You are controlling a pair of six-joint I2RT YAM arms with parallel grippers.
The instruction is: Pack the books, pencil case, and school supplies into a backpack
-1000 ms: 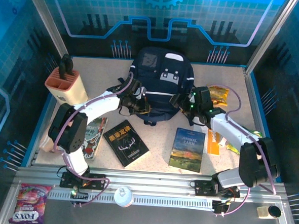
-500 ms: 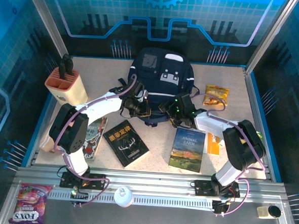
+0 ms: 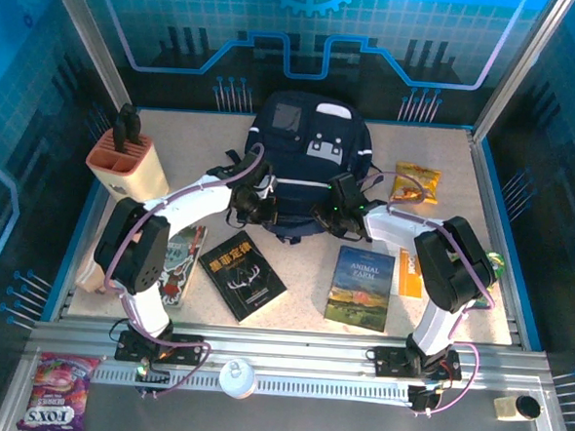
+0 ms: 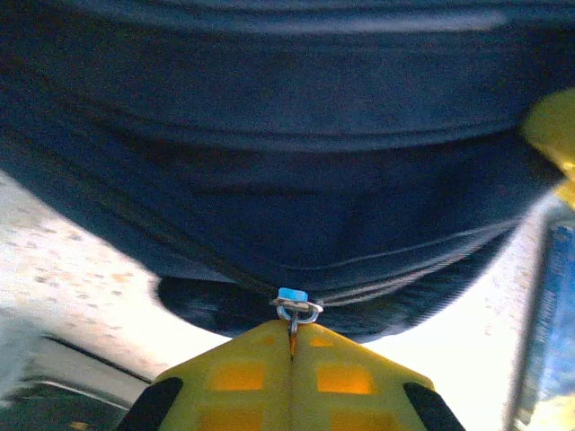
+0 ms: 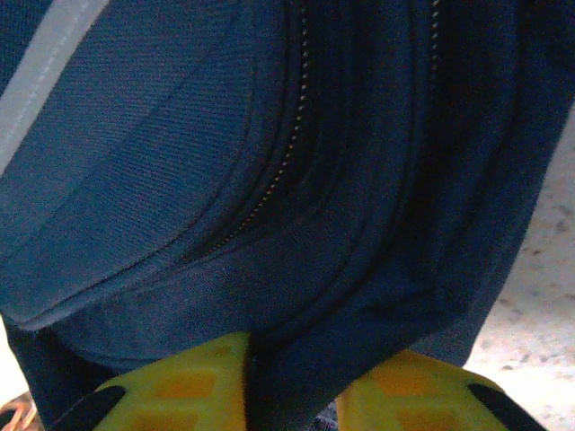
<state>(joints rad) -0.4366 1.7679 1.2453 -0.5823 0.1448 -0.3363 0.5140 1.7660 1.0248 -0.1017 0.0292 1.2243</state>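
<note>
The navy backpack lies at the back middle of the table. My left gripper is at its near left edge, shut on the metal zipper pull with a blue tab. At the near right edge, my right gripper is shut on a fold of the backpack's fabric. In front lie the black book, the Animal Farm book and the thin cartoon book, partly under the left arm. The orange-and-white pack lies right of Animal Farm. A pale pink bit, perhaps the pencil case, peeks out left of the left arm.
A peach knife block stands at the back left. A yellow-orange snack bag lies right of the backpack. A green item sits by the right wall. Bare tabletop shows between the two larger books.
My right arm has swung left from beside the snack bag to the backpack's near right edge. The left gripper has stayed at the zipper, shifting only slightly.
</note>
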